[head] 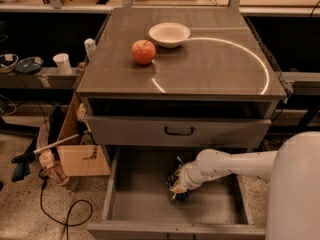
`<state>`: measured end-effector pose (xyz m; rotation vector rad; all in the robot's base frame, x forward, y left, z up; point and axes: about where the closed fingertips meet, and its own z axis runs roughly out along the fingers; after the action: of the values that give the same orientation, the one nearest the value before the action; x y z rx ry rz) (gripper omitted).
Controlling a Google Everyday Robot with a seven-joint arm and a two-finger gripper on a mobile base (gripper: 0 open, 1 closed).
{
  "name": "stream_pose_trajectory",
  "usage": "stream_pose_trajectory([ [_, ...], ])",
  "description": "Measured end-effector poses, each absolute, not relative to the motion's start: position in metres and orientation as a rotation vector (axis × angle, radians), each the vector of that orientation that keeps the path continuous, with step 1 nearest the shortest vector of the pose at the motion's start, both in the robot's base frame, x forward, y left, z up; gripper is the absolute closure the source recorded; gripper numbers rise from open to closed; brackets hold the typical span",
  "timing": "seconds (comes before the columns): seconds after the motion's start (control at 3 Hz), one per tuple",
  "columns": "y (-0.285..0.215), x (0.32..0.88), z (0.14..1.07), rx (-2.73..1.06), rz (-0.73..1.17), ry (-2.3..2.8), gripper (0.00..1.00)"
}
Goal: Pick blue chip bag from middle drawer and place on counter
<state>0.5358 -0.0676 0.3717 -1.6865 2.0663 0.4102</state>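
Observation:
The middle drawer (135, 204) is pulled out, showing its bare grey floor. My gripper (176, 186) reaches down into it from the right, at the end of my white arm (225, 165). It sits right on the blue chip bag (182, 196), a small dark crumpled shape near the drawer's middle. Only bits of the bag show around the gripper; the rest is hidden by it. The counter (210, 64) above is a flat grey-brown top with a thin pale arc across it.
A red apple (143, 52) and a white bowl (169, 34) stand on the counter, just left of its middle. A closed drawer front with a black handle (179, 131) is above the open drawer. A cardboard box (80, 149), cables and cups are on the left.

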Motion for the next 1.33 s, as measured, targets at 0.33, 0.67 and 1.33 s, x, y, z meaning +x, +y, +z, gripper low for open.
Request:
stream_pose_trajectory([
  [0.33, -0.069, 0.524, 0.399, -1.698, 0.458, 2.012, 1.00],
  [0.67, -0.075, 0.506, 0.430, -1.710, 0.504, 1.968, 1.00],
  [1.33, -0.084, 0.470, 0.491, -1.739, 0.534, 1.915, 1.00],
])
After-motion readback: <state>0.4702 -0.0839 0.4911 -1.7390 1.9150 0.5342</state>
